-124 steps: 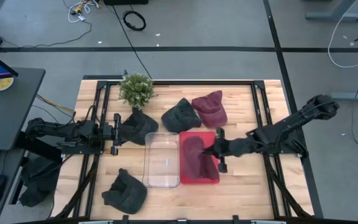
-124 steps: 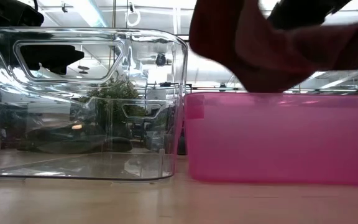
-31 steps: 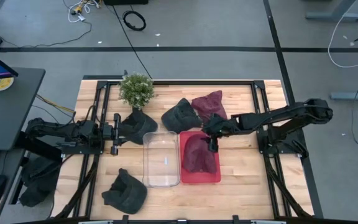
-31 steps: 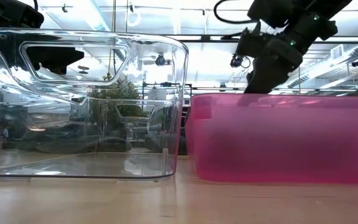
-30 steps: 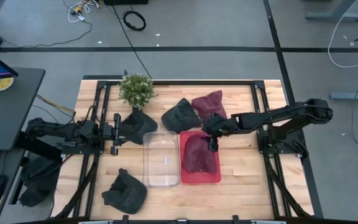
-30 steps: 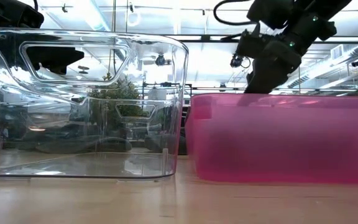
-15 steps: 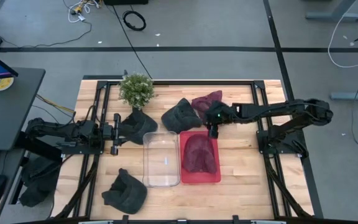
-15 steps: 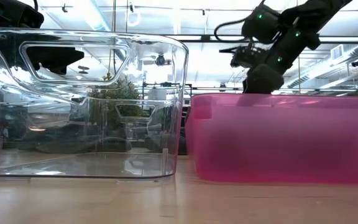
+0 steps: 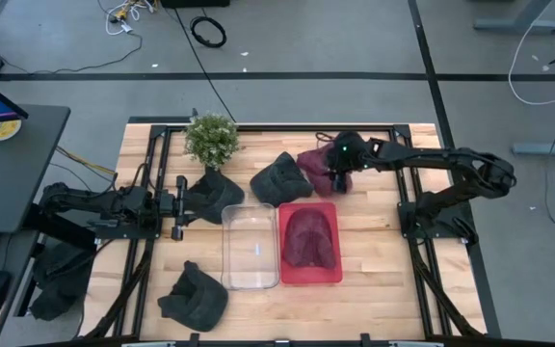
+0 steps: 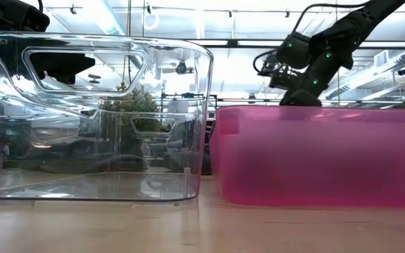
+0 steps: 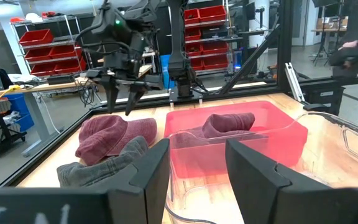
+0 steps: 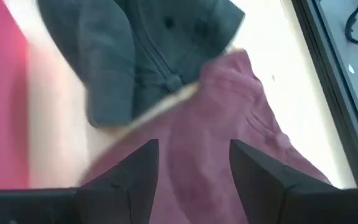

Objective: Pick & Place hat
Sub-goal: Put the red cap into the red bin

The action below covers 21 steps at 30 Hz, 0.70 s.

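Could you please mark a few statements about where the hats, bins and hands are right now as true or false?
1. A maroon hat lies in the red bin. True.
2. The clear bin holds a dark hat. False: it holds no hat.
3. The right hand is over the second maroon hat, fingers open. True.
4. The left hand is holding a hat up over the red bin. False: it rests at the table's left, open.
5. A potted plant stands at the table's far edge. True.

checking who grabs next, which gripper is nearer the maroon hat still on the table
Right. The right gripper hovers open just above the maroon hat behind the red bin. The left gripper waits by a dark hat, well off to the left.
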Motion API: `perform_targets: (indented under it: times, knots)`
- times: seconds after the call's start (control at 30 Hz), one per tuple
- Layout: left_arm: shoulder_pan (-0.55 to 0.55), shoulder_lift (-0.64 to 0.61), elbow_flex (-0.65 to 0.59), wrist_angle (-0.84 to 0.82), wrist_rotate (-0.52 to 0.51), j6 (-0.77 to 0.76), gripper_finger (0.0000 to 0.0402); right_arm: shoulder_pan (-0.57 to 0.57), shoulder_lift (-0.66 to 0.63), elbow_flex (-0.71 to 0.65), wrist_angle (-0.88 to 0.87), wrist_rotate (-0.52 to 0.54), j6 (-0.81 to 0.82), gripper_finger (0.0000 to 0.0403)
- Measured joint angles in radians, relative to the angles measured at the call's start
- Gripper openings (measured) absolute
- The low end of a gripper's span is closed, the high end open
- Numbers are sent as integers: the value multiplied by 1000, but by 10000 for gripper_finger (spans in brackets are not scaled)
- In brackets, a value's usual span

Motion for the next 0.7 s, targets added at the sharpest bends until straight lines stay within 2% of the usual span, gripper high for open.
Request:
perform_targets:
  times: [0.17,0.33,0.47,0.7]
  knots:
    - [0,0,0,0,0,0,161,-70,0,0,-33,-22,-67,198]
    - [0,0,0,0,2,0,161,-126,4,0,-32,-114,-99,198]
    - [0,0,0,0,2,0,161,-145,31,0,-52,-159,-111,198]
    - [0,0,0,0,3,0,161,-147,125,0,-19,-165,-127,198]
